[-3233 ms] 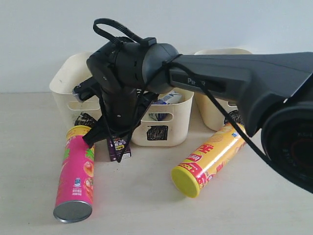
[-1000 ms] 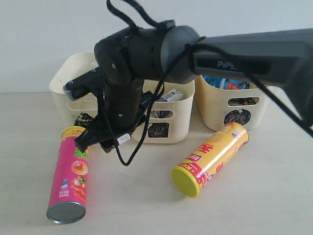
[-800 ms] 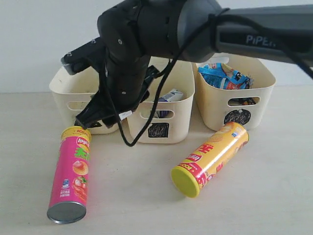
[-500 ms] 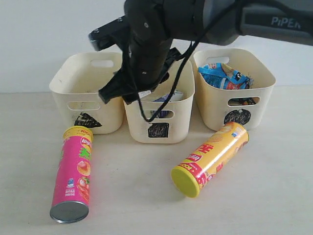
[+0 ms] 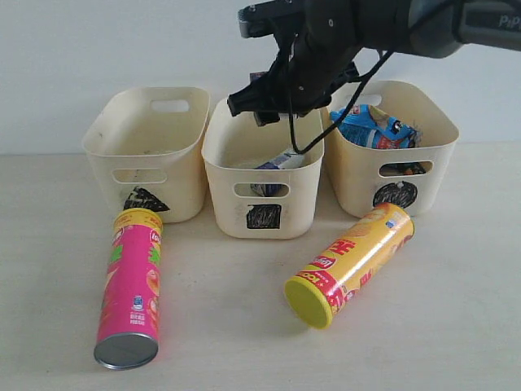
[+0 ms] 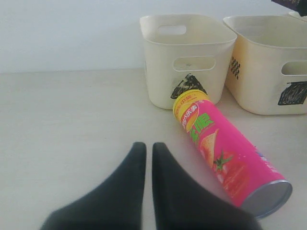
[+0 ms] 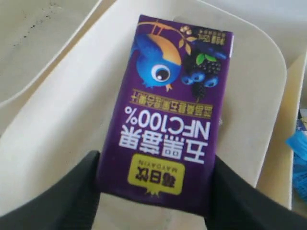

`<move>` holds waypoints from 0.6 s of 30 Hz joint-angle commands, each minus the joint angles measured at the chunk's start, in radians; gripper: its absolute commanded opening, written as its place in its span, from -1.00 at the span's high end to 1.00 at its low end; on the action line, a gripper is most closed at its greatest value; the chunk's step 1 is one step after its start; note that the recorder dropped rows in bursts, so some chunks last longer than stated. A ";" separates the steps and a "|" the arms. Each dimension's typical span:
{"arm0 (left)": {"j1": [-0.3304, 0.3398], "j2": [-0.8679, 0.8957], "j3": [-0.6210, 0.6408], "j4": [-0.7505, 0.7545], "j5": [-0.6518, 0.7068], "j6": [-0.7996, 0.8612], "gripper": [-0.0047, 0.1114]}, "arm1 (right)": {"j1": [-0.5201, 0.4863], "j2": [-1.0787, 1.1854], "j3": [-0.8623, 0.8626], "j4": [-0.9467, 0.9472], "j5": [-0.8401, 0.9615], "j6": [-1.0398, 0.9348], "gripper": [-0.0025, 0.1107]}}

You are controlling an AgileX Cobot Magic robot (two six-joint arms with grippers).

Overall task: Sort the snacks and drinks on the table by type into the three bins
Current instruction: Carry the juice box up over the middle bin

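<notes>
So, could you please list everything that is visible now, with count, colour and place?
left bin, middle bin, right bin: three, cream, in a row at the back of the table
table: one, pale beige, under everything
pink chip can: one, pink, lying before the left bin
yellow chip can: one, yellow with red band, lying before the right bin
blue-white carton: one, inside the middle bin
noodle bag: one, blue-white, in the right bin
purple carton: one, dark purple, held over the middle bin
left tool: one, black, shut, empty, near the pink chip can
right tool: one, black, gripping the purple carton
</notes>
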 commanded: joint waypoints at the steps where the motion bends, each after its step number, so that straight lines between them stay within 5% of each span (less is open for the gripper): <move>1: -0.005 -0.003 -0.003 -0.004 -0.003 -0.007 0.84 | -0.012 0.039 -0.002 0.010 -0.104 -0.016 0.96; 7: -0.005 -0.003 -0.003 -0.004 -0.003 -0.007 0.84 | -0.029 0.083 -0.002 0.011 -0.200 -0.028 0.83; 9: -0.005 -0.003 -0.003 -0.004 -0.003 -0.007 0.84 | -0.034 0.091 -0.002 0.009 -0.241 -0.039 0.53; 14: -0.005 -0.003 -0.003 -0.004 -0.003 -0.007 0.84 | -0.035 0.096 -0.002 0.009 -0.313 -0.039 -0.61; 18: -0.005 -0.003 -0.003 -0.004 -0.003 -0.007 0.84 | -0.035 0.096 -0.002 0.009 -0.314 -0.039 -0.78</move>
